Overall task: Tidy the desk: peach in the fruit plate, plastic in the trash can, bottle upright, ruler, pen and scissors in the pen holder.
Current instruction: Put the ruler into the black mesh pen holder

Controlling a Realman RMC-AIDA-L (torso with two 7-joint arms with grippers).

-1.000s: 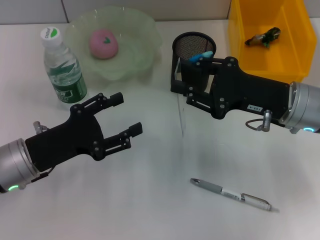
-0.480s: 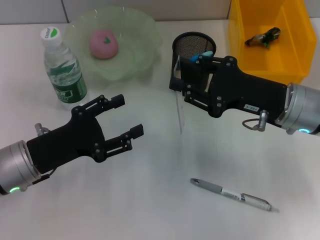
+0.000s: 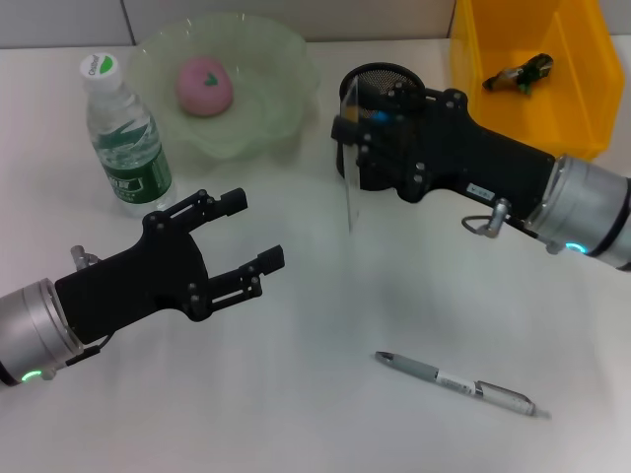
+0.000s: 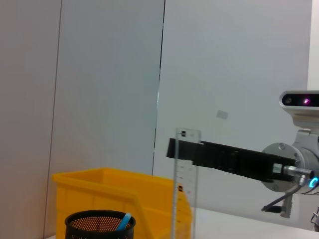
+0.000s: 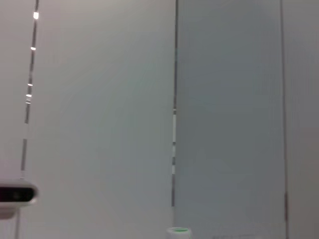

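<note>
Your right pincer point(image 3: 347, 133) is closed on the clear ruler point(image 3: 349, 172), holding it upright by its upper end beside the left edge of the mesh pen holder point(image 3: 380, 91), at upper centre of the head view. The ruler's lower end hangs below the holder's rim and outside it, so it is not yet over the opening.

The main risk, as I judge it, is the rim. If you carry the ruler sideways at this height, its lower part will meet the holder's wall and either tip the light mesh cup or twist the ruler in the grip. A thin, slick strip held only near one end can also swing or slip. You need to raise it clear of the rim first. Inside the holder a blue item already stands, which may deflect the ruler as it drops.

Your left pincer point(image 3: 242, 232) hovers with fingers spread and empty, left of centre, near the upright bottle point(image 3: 123, 138); a careless sweep could knock the bottle over.

The pen point(image 3: 455, 383) lies flat at lower right, well apart from both arms. The peach point(image 3: 204, 86) sits in the green fruit plate point(image 3: 281, 94) at the top. The yellow bin point(image 3: 473, 59) at upper right holds a small crumpled item.

The desk point(image 3: 325, 414) is plain white and smooth, so dropped things will slide. The wrist views show pale grey wall panels with dark vertical seams behind it.
</note>
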